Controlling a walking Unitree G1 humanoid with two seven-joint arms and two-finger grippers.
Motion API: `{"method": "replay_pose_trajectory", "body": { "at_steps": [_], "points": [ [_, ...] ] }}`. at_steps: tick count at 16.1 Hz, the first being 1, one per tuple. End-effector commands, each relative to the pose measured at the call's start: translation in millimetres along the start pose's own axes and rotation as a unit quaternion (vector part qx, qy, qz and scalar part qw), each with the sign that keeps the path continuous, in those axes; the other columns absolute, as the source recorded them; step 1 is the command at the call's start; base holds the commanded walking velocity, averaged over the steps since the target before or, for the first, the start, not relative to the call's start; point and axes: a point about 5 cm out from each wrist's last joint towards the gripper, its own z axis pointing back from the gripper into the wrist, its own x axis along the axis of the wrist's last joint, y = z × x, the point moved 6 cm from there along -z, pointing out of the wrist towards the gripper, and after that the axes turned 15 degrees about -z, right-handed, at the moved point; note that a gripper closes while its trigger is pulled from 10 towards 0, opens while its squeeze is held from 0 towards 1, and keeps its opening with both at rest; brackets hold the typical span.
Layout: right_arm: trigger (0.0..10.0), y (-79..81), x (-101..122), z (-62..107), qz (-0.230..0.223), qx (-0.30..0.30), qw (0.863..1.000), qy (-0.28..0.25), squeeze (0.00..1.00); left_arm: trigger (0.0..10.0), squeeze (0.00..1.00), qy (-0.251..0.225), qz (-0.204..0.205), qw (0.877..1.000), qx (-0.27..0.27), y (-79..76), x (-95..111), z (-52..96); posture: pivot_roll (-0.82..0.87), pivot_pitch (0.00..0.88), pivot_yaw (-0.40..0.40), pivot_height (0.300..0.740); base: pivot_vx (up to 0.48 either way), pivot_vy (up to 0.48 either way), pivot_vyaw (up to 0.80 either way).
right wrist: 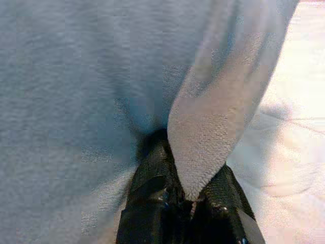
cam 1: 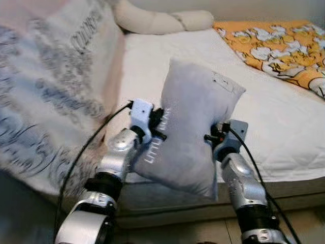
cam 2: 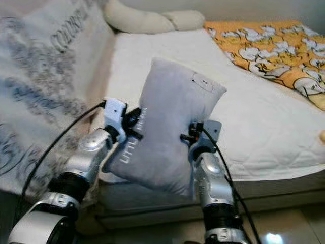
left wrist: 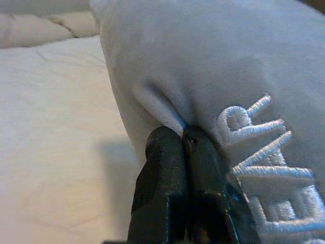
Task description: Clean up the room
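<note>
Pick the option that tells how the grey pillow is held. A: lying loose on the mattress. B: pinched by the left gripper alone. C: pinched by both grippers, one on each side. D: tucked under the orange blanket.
C: the left gripper and the right gripper each pinch a fold of the pillow, lifted in front of the mattress.

Pillow [cam 1: 193, 132] soft matt grey cloth; mattress [cam 1: 284, 127] quilted white fabric

The pillow [cam 1: 195, 127] hangs between the left gripper [cam 1: 161, 125] and the right gripper [cam 1: 212, 137], before the bed's [cam 1: 284, 127] near edge. A blanket [cam 1: 277, 43] lies at the bed's far right, a bolster [cam 1: 157, 20] at its far end, and a sheet [cam 1: 45, 91] drapes on the left.
</note>
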Motion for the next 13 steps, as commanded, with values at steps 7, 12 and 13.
{"method": "replay_pose_trajectory", "body": {
  "at_steps": [7,12,13],
  "points": [
    [10.0,43.8,2.7,-13.8,0.035,0.084,0.996,0.016,0.00,10.0,0.00,-0.015,-0.020,1.000,0.014,15.1,11.4,1.0,-0.02,0.000,0.020,0.740,0.316,0.000,0.19],
    [10.0,40.4,-6.4,-13.7,0.031,0.072,0.997,0.028,0.00,10.0,0.00,-0.010,-0.025,1.000,0.015,19.4,8.5,5.0,0.00,0.000,0.023,0.740,0.316,0.000,0.32],
    [10.0,39.8,-7.3,-12.9,0.031,0.071,0.997,0.028,0.00,10.0,0.00,-0.010,-0.026,1.000,0.013,18.4,8.5,4.6,-0.01,0.000,0.026,0.740,0.319,0.000,0.00]
  ]
}}
